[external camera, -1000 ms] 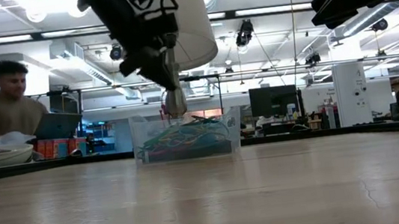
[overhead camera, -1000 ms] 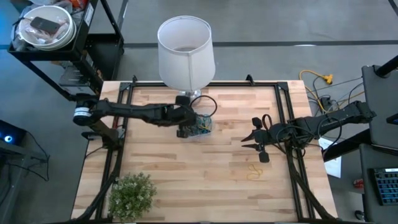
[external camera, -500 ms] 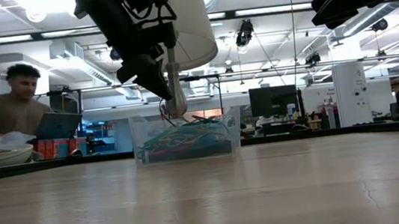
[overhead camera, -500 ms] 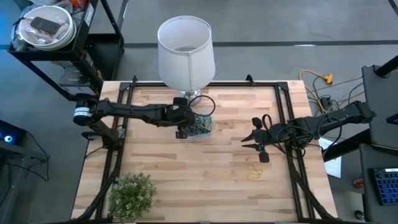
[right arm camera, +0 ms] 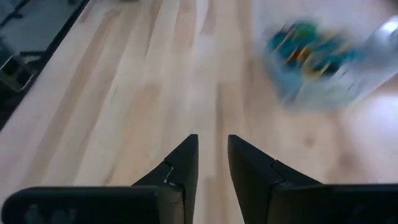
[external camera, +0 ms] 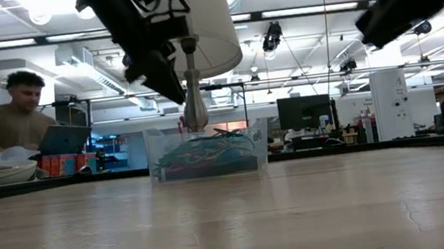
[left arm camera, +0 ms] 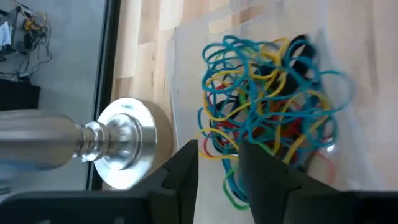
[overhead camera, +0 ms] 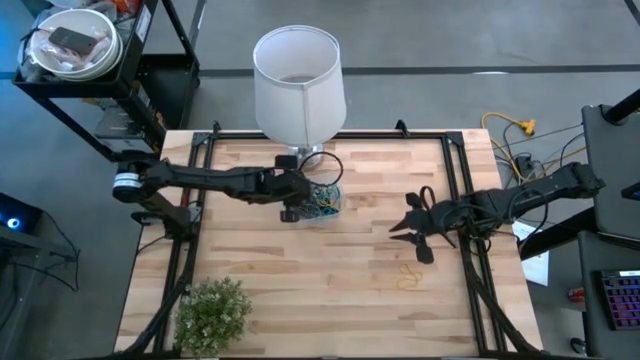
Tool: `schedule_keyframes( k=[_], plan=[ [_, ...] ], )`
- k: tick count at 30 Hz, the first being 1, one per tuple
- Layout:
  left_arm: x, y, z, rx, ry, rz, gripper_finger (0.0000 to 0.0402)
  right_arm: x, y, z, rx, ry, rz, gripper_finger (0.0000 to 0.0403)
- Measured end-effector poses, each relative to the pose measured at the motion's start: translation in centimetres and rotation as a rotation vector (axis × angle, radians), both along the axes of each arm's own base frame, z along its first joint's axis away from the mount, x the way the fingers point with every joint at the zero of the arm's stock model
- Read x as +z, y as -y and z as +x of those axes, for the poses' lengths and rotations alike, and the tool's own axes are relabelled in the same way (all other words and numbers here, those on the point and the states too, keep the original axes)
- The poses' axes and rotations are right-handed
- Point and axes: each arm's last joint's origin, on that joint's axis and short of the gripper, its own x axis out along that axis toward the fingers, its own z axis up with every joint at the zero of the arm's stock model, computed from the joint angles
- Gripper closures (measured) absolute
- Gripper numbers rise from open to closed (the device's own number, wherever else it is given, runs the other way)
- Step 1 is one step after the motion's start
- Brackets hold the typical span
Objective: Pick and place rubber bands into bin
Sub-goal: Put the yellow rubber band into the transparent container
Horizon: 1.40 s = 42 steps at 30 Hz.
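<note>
The small, shallow, see-through plastic bin (overhead camera: 322,200) sits on the light wooden slatted table (overhead camera: 250,260), toward its far side, just in front of the shiny metal base (left arm camera: 127,149) of the lamp with the tall white shade (overhead camera: 298,82). Inside the bin lies a tangled heap of thin rubber bands (left arm camera: 270,99), mostly blue, with yellow, red, green and black loops mixed in; the low view shows the heap (external camera: 204,154) filling the lower part of the tub. One more yellow rubber band (overhead camera: 407,276) lies loose on the table, well apart from the bin, toward the near right.

The left end effector (overhead camera: 291,208) hovers at the bin's left edge, above the heap. Its two dark fingers (left arm camera: 183,171) stand a narrow gap apart with nothing between them.

The right end effector (overhead camera: 400,227) hangs over bare wood to the right of the bin, raised off the table. Its fingers (right arm camera: 180,165) are parted by a small gap and carry nothing, and its wrist view looks across the table toward the bin (right arm camera: 329,62).

A small green potted plant (overhead camera: 212,312) stands at the near left corner. Behind the table, a person (external camera: 3,116) sits at a laptop.
</note>
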Motion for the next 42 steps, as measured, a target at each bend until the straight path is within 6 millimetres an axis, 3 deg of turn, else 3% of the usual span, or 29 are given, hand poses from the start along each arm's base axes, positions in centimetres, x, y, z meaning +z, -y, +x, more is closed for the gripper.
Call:
schedule_keyframes(
  k=[6,10,15,21,30,42],
  plan=[
    [1.8,2.1,-3.3,-0.018,0.079,-0.036,0.0301,-2.8,-0.2,-0.8,0.01,-0.139,0.144,0.0321],
    [2.5,3.9,-5.9,-0.07,0.22,-0.056,0.0301,-4.4,-0.2,-1.2,-0.024,-0.2,0.188,0.0321],
    [1.6,5.7,-9.1,-0.165,0.38,-0.065,0.0301,-6.7,-0.3,-1.6,-0.088,-0.289,0.238,0.0321],
    [0.2,6.2,-12.1,-0.241,0.526,-0.047,0.0301,-8.2,-1.1,-1.5,-0.127,-0.399,0.274,0.0321],
    [-0.7,5.9,-14.2,-0.259,0.593,-0.066,0.0301,-8.7,-3.1,-0.2,-0.091,-0.467,0.191,0.0321],
    [-1.0,6.0,-14.0,-0.251,0.584,-0.081,0.0301,-10.6,-5.4,0.8,-0.082,-0.579,0.096,0.0339]
  ],
)
